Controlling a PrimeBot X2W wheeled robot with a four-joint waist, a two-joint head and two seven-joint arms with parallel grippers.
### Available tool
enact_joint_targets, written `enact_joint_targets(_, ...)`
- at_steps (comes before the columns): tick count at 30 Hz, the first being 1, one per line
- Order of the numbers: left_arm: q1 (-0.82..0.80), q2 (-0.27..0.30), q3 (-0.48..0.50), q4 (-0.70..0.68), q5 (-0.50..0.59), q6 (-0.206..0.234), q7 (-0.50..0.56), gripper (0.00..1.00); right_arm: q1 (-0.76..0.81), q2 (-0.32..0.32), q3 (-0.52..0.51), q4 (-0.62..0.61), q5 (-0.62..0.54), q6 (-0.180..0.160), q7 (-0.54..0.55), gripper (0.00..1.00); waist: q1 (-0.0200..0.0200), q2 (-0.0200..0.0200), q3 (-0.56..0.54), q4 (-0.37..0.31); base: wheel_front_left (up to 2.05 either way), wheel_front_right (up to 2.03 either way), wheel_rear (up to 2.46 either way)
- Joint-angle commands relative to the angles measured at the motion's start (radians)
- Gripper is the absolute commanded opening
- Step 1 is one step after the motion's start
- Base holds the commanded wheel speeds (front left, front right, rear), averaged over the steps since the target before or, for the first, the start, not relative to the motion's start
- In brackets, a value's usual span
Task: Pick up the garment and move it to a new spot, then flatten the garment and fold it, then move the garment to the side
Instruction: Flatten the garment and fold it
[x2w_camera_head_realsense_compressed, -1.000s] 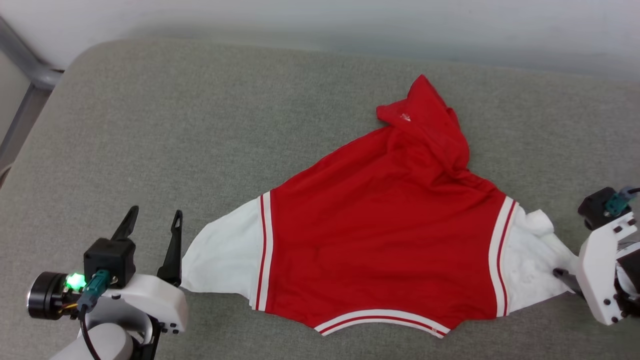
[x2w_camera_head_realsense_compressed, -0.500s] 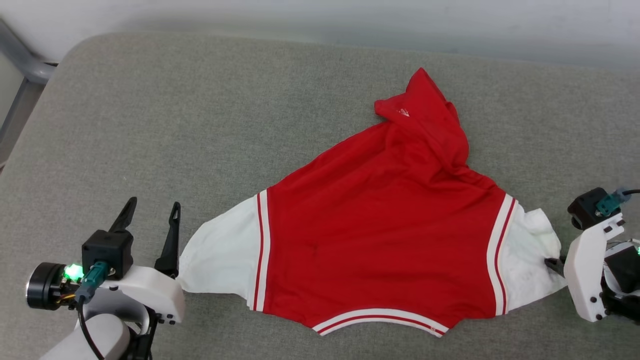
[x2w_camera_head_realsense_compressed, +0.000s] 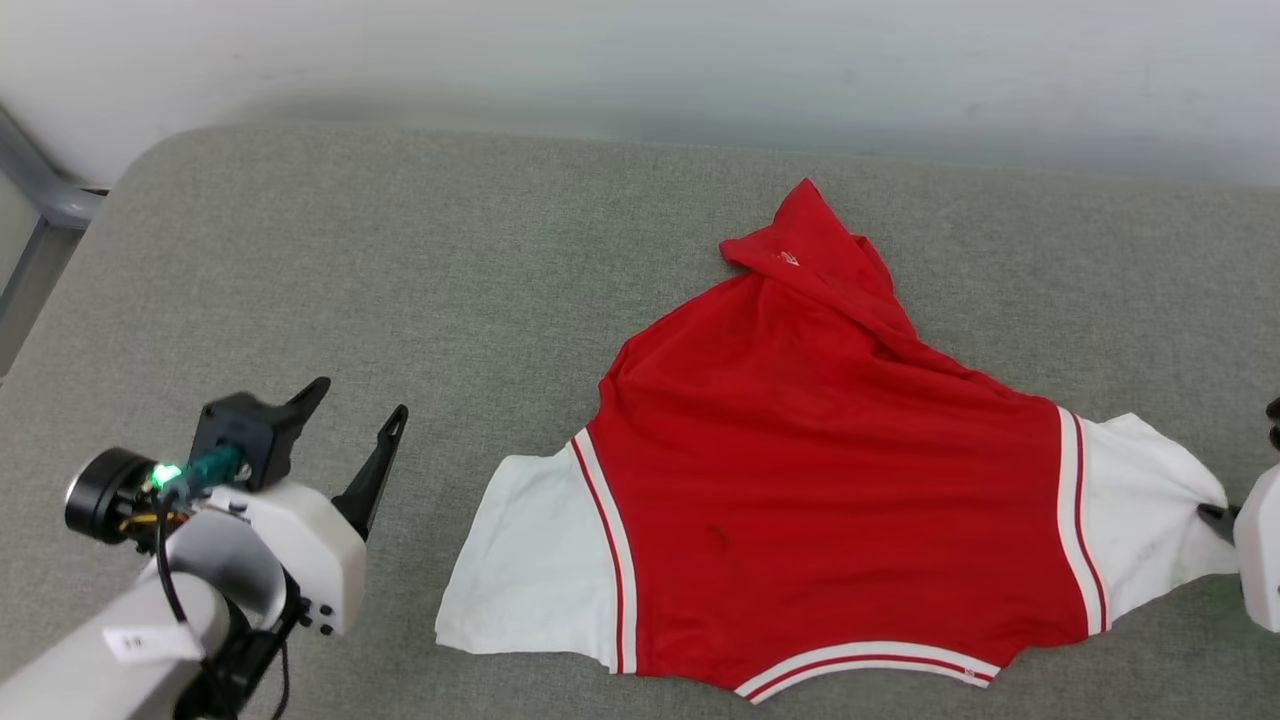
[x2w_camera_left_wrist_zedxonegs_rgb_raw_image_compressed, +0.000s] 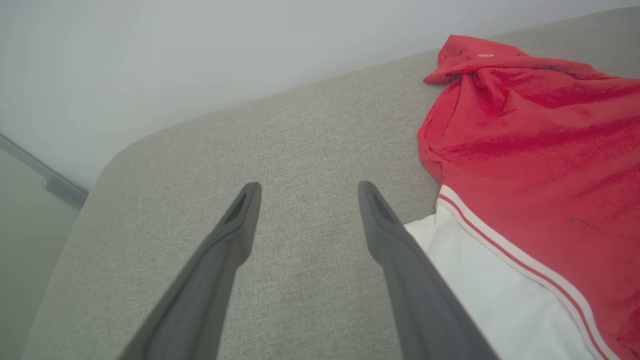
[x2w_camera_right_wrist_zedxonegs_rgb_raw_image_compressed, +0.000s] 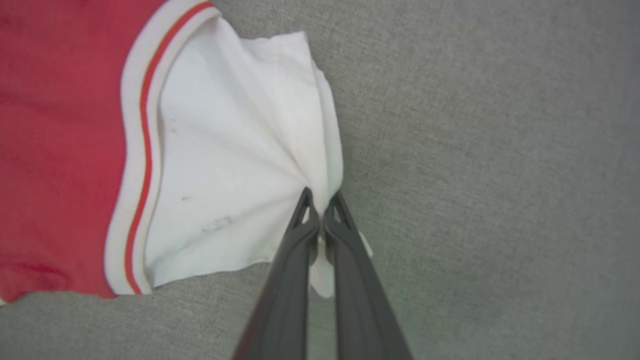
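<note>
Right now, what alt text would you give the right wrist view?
The right tool is shut on the jersey, pinching the edge of its white side panel, with creases fanning out from the pinch. The red body and striped trim lie at left, on grey upholstery.

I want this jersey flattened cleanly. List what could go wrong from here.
The right fingers pinch only a small bunch of the white side panel of the jersey; a hard pull may slip it free. The left fingers stand open, apart from the other white panel, so a one-sided pull may drag the jersey instead of flattening it. The red top end lies bunched and may crease.
</note>
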Motion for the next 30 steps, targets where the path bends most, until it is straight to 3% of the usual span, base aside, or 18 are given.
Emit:
enact_joint_targets(1,-0.025,0.014,-0.004,-0.004,-0.008,-0.017,0.03,1.0,0.007,0.012,0.004,0.008,0.003,-0.002,-0.009,0.0,0.0,0.0,-0.005,-0.003,0.0,0.0,0.0)
enact_joint_targets(6,-0.106,0.048,-0.06,-0.034,-0.072,-0.139,0.265,1.0,-0.004,0.039,0.024,0.035,0.0,-0.002,-0.024,0.0,0.0,0.0,-0.018,-0.01,0.0,0.0,0.0)
enact_joint_targets(7,-0.157,0.054,-0.092,-0.055,-0.109,-0.193,0.401,1.0,-0.016,0.05,0.035,0.046,0.003,-0.002,-0.032,0.0,0.0,0.0,-0.022,-0.014,0.0,0.0,0.0)
enact_joint_targets(12,-0.213,0.04,-0.149,-0.058,-0.158,-0.255,0.594,1.0,-0.038,0.062,0.058,0.065,0.007,-0.002,-0.041,0.0,0.0,0.0,-0.023,-0.024,0.0,0.0,0.0)
enact_joint_targets(18,-0.221,0.006,-0.204,0.001,-0.187,-0.311,0.698,1.0,-0.071,0.075,0.091,0.071,0.01,-0.002,-0.047,0.0,0.0,0.0,-0.01,-0.045,0.0,0.0,0.0)
enact_joint_targets(30,-0.196,-0.036,-0.294,0.146,-0.168,-0.358,0.755,1.0,-0.134,0.089,0.143,0.085,0.021,-0.002,-0.07,0.0,0.0,0.0,0.034,-0.077,0.0,0.0,0.0)
